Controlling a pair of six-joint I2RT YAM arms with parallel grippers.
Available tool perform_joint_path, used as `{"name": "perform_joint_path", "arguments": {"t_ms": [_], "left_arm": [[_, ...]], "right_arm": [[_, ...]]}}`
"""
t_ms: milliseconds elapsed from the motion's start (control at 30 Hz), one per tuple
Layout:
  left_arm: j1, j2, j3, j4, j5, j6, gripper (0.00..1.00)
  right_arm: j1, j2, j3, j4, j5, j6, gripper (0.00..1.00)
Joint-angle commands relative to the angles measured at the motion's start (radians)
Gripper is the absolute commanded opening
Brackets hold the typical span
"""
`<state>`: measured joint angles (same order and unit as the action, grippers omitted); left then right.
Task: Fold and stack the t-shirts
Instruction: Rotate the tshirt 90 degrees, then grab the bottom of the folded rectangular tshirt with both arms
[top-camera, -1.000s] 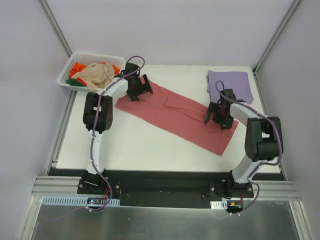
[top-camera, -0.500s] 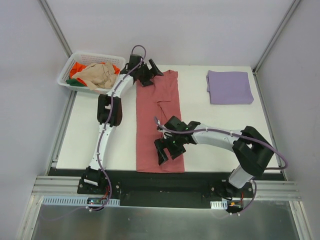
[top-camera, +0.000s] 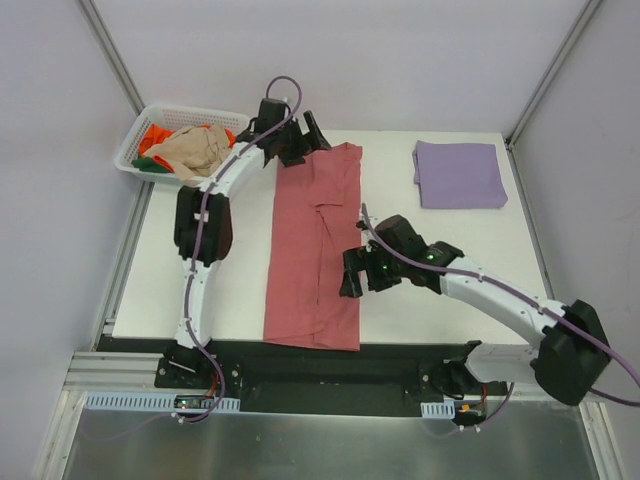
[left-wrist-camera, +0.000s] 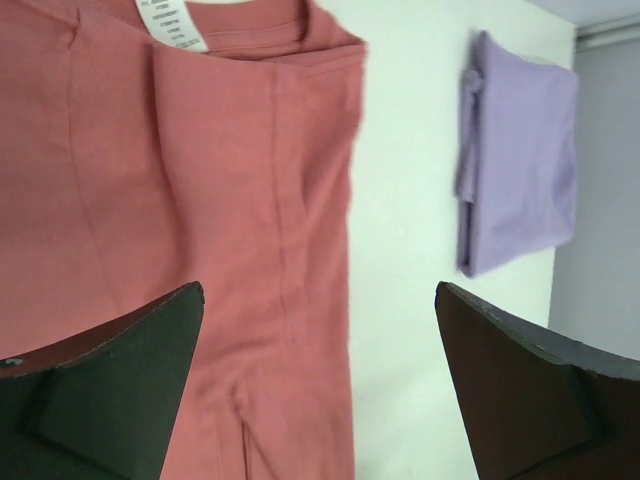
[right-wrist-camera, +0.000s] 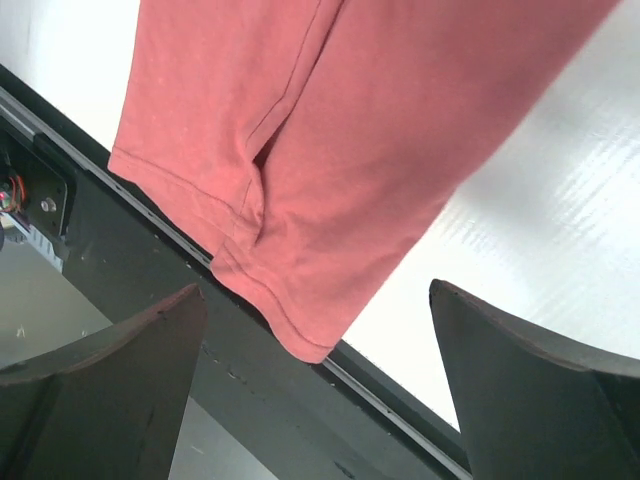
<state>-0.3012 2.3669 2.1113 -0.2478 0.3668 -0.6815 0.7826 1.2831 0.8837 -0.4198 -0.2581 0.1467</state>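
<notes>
A dusty rose-red t-shirt (top-camera: 315, 250) lies folded lengthwise in a long strip from the table's far edge to its near edge. Its neck end shows in the left wrist view (left-wrist-camera: 180, 180), its hem corner in the right wrist view (right-wrist-camera: 330, 150), overhanging the table's black front rail. My left gripper (top-camera: 300, 140) is open and empty above the neck end. My right gripper (top-camera: 352, 278) is open and empty over the shirt's right edge, near the hem. A folded lavender purple t-shirt (top-camera: 460, 173) lies at the far right; it also shows in the left wrist view (left-wrist-camera: 520, 170).
A white lattice basket (top-camera: 133, 145) at the far left holds beige (top-camera: 190, 148), orange (top-camera: 155, 133) and green (top-camera: 152, 166) shirts. The black front rail (right-wrist-camera: 130, 300) runs along the table's near edge. Grey walls close in both sides.
My right gripper has lifted off the shirt's lower end and moved up and right. My left gripper shifted slightly right at the neck end. The shirt lies a little straighter.
</notes>
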Motion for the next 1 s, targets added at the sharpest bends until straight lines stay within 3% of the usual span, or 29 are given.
{"name": "perform_joint_path", "arguments": {"t_ms": [0,200,367,500,700,867,967], "left_arm": [[0.005,-0.296,-0.163,0.019,-0.065,0.102,0.99],[-0.033,-0.535,-0.548,0.042,-0.065,0.115,0.99],[-0.117,-0.587,-0.74,0.05,-0.08,0.111,0.99],[-0.22,-0.603,-0.847,0.05,-0.179,0.103,0.99],[-0.309,-0.516,-0.844,0.044,-0.265,0.146,0.99],[-0.331,-0.408,-0.737,-0.076,-0.451,0.155,0.99],[-0.331,-0.344,-0.676,-0.105,-0.445,0.168,0.99]], "right_arm": [[-0.039,-0.117,-0.08,0.068,-0.006,-0.002,0.96],[-0.04,-0.136,-0.117,0.17,-0.098,-0.073,0.96],[-0.04,-0.07,-0.103,0.208,-0.138,-0.079,0.96],[-0.039,-0.03,-0.124,0.26,-0.236,-0.075,0.96],[-0.036,-0.013,-0.183,0.292,-0.285,-0.11,0.96],[-0.037,-0.033,-0.215,0.294,-0.257,-0.121,0.96],[-0.039,-0.042,-0.223,0.297,-0.247,-0.131,0.96]]}}
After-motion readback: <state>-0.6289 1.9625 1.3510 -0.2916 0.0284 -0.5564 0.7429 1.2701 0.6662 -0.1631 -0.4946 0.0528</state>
